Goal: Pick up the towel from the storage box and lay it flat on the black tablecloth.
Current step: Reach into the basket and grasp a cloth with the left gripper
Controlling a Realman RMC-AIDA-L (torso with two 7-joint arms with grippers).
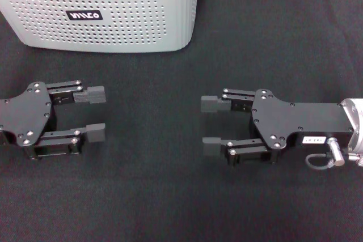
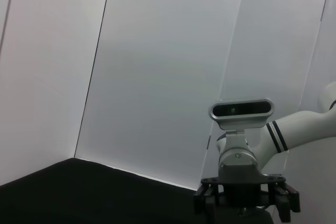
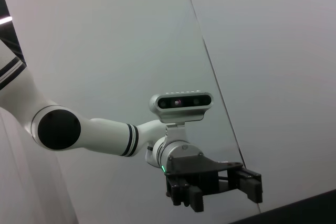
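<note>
Black tablecloth (image 1: 170, 196) spreads under both released tools, left (image 1: 96, 114) and right (image 1: 212, 124); white walls (image 2: 157, 77) beyond.

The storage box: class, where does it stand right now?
In the head view, the storage box stands on the black tablecloth at the far left, beyond the left tool.

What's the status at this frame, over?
Left pincer and right pincer open, empty, over black tablecloth. Towel not visible; storage box untouched. Nothing in the way.
</note>
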